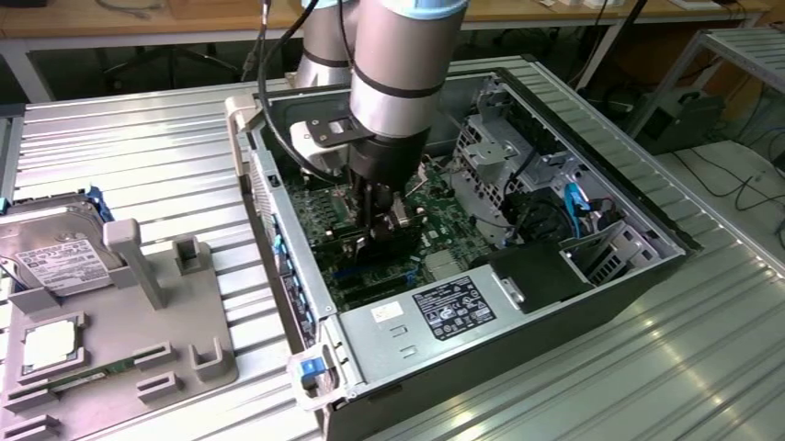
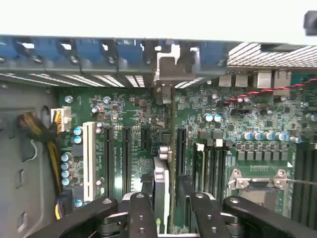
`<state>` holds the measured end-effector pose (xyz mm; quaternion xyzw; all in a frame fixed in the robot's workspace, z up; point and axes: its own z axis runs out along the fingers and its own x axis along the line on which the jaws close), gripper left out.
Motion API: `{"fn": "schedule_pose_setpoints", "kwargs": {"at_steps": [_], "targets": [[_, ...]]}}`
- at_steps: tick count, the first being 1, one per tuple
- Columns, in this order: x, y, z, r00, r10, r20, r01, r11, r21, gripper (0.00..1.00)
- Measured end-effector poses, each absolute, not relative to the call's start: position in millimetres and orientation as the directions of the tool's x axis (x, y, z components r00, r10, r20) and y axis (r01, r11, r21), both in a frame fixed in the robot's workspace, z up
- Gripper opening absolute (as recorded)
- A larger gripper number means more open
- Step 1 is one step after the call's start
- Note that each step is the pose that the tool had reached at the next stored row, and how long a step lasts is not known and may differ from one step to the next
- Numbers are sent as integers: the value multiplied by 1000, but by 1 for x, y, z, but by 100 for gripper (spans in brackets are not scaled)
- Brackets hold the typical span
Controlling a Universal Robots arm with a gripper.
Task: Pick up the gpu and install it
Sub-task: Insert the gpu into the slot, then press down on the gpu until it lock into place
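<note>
My gripper [image 1: 378, 225] is down inside the open computer case [image 1: 638, 276], just above the green motherboard [image 1: 424, 207]. In the wrist view the gpu [image 2: 160, 191] is seen edge-on as a thin upright card between the two black fingers [image 2: 141, 215], which are part open around it. Its silver bracket [image 2: 166, 82] reaches the row of rear slot openings in the case wall. The card's lower edge lies along the motherboard [image 2: 143, 111] among the long black expansion slots [image 2: 126, 158]. Whether it is seated in a slot cannot be told.
Around the card are a white slot [image 2: 89, 158], yellow power cables [image 2: 47, 134] and the CPU socket [image 2: 257, 183]. The power supply [image 1: 454, 308] and drive cage [image 1: 491, 156] crowd the case. Outside, a grey fixture [image 1: 160, 276] holds a hard drive [image 1: 50, 257] and a RAM stick [image 1: 73, 378].
</note>
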<state>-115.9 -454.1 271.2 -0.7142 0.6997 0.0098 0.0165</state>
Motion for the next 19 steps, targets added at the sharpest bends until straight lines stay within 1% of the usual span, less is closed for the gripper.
{"fn": "schedule_pose_setpoints", "kwargs": {"at_steps": [1, 2, 19], "targets": [[-116, -454, 284, 21, -999, -37, -1000, -20, -10, 19], [-116, -454, 284, 21, -999, -38, -1000, -20, -10, 11], [-116, -454, 284, 22, -999, -37, -1000, -22, -10, 11]]}}
